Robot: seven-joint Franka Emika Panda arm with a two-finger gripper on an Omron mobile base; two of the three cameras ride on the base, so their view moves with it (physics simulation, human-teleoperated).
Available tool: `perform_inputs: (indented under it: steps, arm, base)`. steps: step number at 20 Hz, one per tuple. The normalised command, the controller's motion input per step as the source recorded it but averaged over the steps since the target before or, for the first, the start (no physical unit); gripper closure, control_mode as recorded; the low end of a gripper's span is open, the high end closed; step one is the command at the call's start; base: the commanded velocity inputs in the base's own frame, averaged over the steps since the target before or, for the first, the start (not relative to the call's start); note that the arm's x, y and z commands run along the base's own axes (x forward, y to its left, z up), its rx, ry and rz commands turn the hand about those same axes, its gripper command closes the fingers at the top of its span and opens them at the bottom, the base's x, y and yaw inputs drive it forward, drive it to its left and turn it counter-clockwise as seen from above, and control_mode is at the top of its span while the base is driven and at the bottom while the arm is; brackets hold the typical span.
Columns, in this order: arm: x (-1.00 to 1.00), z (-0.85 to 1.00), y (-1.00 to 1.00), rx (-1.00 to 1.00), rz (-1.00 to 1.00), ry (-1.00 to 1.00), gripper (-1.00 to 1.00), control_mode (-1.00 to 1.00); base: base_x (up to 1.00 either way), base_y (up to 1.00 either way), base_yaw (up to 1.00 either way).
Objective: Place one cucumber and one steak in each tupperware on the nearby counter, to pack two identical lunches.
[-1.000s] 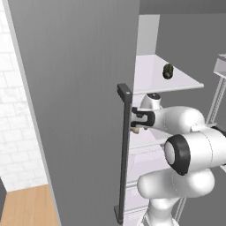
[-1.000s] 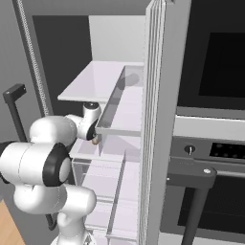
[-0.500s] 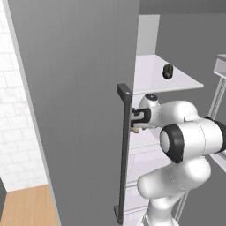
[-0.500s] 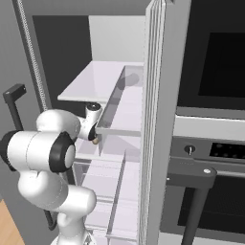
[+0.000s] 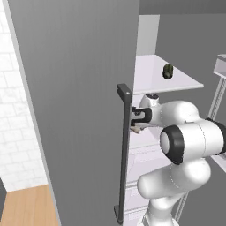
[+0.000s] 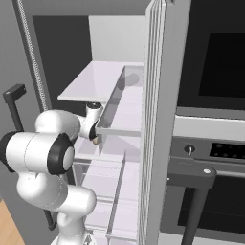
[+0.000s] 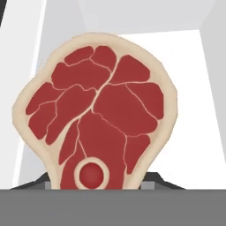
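Two dark finger tips of the gripper sit at the bottom of the hand view; grip state cannot be told. One flat red raw steak with a pale tan fat rim between them, frame centre, on a white fridge shelf. One stubby dark-green cucumber on the upper white shelf, upper right of left base view.

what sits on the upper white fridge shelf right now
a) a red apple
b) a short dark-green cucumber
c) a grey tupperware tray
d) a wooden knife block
b: in the left base view a short, stubby dark-green cucumber lies alone on the upper white fridge shelf, above the robot's arm.
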Motion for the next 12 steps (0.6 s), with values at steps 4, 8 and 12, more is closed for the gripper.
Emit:
perform_inputs:
  steps: [4, 8, 12]
  arm:
    - [-1.0, 0.49, -0.78, 0.09, -0.2, 0.12, 1.0, -1.0]
    - [-1.0, 0.4, -0.88, 0.04, -0.12, -0.02, 1.0, -1.0]
    - [-1.0, 0.28, -0.48, 0.0, -0.09, -0.15, 1.0, -1.0]
  base:
    - [0.0, 0.0, 0.0]
    - [0.0, 0.0, 0.0]
    - [0.0, 0.0, 0.0]
